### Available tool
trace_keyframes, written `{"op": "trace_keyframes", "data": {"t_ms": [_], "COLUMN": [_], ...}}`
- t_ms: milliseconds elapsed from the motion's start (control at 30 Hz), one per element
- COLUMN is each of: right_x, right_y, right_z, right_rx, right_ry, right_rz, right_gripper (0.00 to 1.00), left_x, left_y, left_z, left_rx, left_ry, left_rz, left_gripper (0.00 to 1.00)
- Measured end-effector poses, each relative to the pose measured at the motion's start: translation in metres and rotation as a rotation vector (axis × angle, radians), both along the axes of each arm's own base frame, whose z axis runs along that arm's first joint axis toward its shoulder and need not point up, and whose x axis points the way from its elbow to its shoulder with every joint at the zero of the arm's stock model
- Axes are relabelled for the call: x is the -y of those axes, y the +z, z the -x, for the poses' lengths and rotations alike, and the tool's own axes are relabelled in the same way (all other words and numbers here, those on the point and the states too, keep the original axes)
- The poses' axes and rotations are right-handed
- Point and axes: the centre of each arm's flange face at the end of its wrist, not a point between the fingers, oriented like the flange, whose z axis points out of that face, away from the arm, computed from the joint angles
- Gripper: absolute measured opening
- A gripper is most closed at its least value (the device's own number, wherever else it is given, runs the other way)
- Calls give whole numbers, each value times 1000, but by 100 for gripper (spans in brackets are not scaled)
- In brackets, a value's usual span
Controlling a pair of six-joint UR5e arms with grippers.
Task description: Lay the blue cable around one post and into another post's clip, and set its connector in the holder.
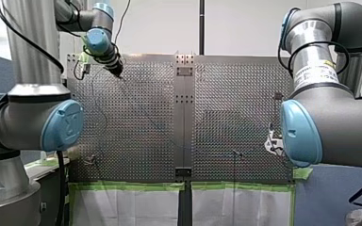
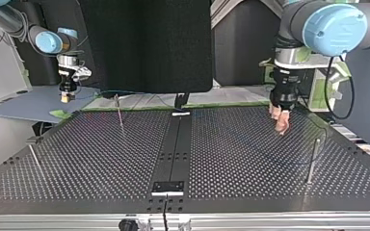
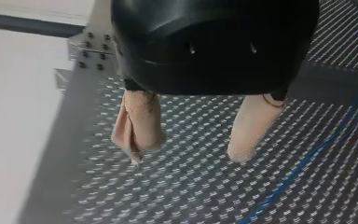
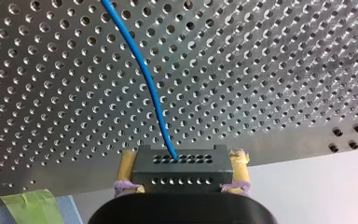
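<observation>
The right gripper (image 4: 184,161) clamps the dark connector (image 4: 182,173), its blue cable (image 4: 144,74) trailing across the perforated table (image 4: 270,70), while the left gripper (image 3: 188,154) hangs open and empty.

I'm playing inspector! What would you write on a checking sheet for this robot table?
Surface: perforated metal table with a dark centre strip.
Job's things: blue cable leaves the black holed connector block; thin metal posts stand upright; the cable's path round them cannot be told.
Clutter: nothing seen.
Grippers: my left gripper open and empty, beige pads; my right gripper, yellow pads, shut on the connector block.
Cables: black cable hangs along my left arm.
Surroundings: green tape on the table's edge; dark panel behind.
</observation>
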Motion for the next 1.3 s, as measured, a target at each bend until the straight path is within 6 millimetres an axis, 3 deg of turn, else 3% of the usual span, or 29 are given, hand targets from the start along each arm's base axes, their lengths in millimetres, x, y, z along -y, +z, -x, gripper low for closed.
{"op": "trace_keyframes", "data": {"t_ms": [200,700,1100,1300], "right_x": [-1,0,1,0], "right_y": [-1,-3,-4,-4], "right_z": [1,10,21,21], "right_rx": [-9,-39,-60,-53], "right_ry": [-3,-22,-43,-42], "right_rz": [-10,-23,-33,-39], "right_gripper": [0,0,0,0], "left_x": [18,69,125,151], "left_y": [-12,0,8,-15], "left_z": [-13,-53,-81,-82], "left_rx": [14,133,236,236], "left_ry": [8,19,19,20], "left_rz": [45,175,304,324], "left_gripper": [100,100,100,100]}}
